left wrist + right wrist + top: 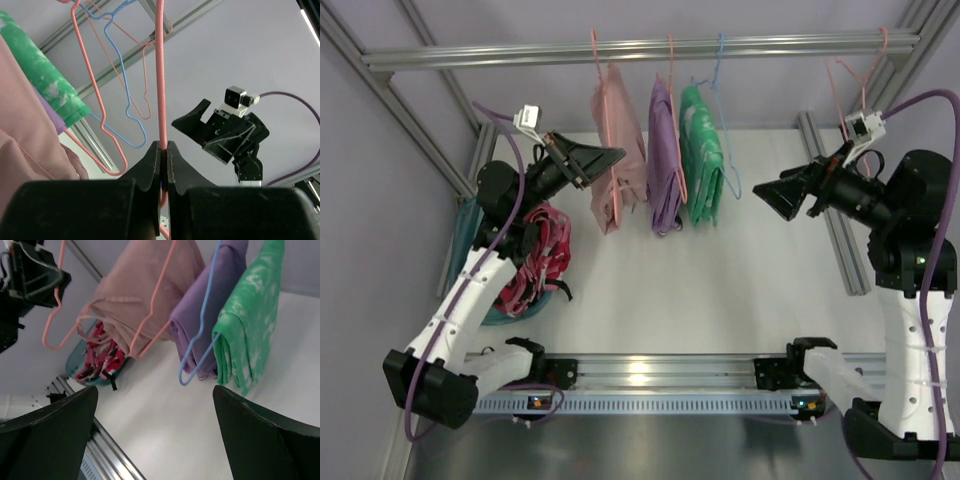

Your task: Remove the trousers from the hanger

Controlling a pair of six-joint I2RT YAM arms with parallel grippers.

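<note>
The pale pink trousers (617, 165) hang folded over the salmon-pink wire hanger (595, 60) at the left of the overhead rail. My left gripper (616, 155) is raised beside them and shut on the hanger's wire. In the left wrist view the jaws (163, 146) pinch the upright salmon wire (160, 75), and the trousers (25, 135) fill the left edge. My right gripper (772, 197) is open and empty, in the air to the right of the garments. Its view shows the trousers (145, 290) and hanger (52, 315) beyond its spread fingers (50, 435).
A purple garment (665, 160) on another salmon hanger and a green garment (702, 155) on a blue hanger (720, 60) hang to the right of the trousers. An empty salmon hanger (845, 75) hangs at the far right. A teal basket (510, 315) of red clothing stands at the left.
</note>
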